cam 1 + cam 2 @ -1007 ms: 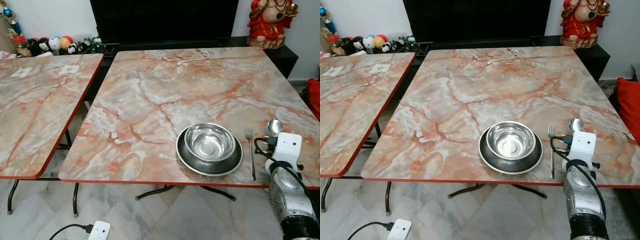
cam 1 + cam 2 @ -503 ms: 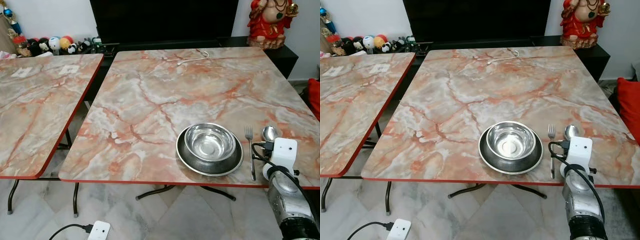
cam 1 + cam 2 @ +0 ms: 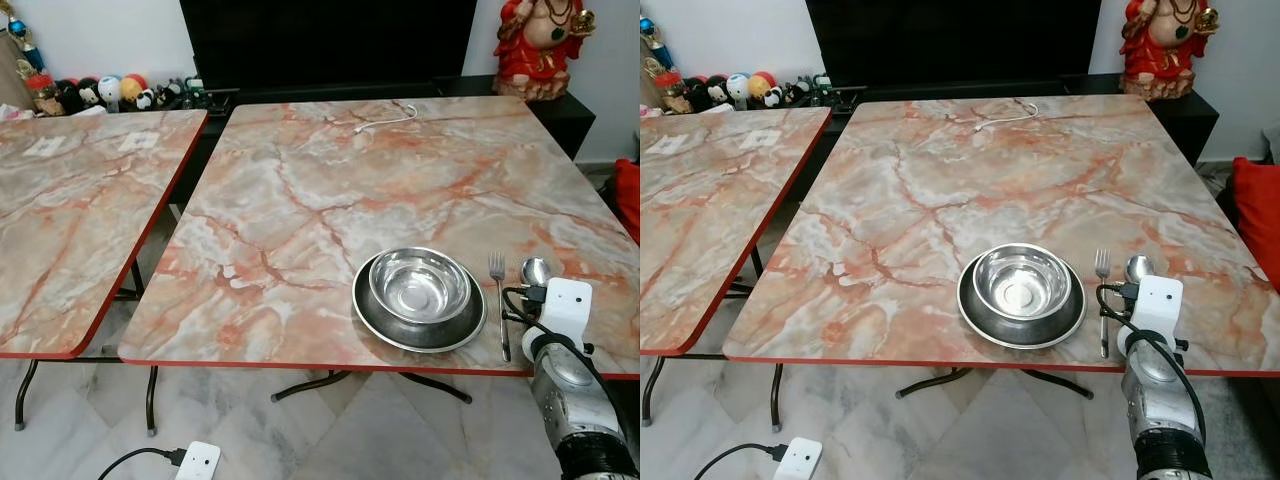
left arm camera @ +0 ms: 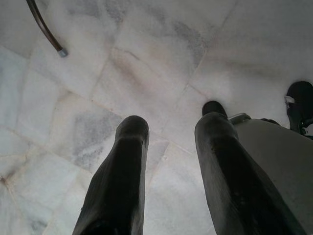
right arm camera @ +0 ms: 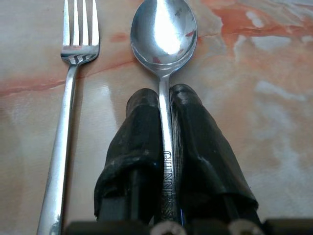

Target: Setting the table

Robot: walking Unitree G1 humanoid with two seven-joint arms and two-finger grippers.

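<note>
Centrally, near the front edge of the marble table point(image 3: 330, 190), a steel bowl point(image 3: 419, 283) sits inside a plate point(image 3: 420, 318). At the plate's 3 o'clock lies a fork point(image 3: 499, 300), and just beyond it a spoon point(image 5: 164, 34), parallel to the fork. Right gripper point(image 5: 165, 105): fingers clamped on the spoon's handle, bowl end low over the tabletop. Left gripper point(image 4: 168, 132): fingers parted, holding nothing, above the tiled floor point(image 4: 146, 58).

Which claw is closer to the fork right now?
Right. The right claw grips the spoon on the table right beside the fork. The left claw hangs over the floor, away from it.
</note>
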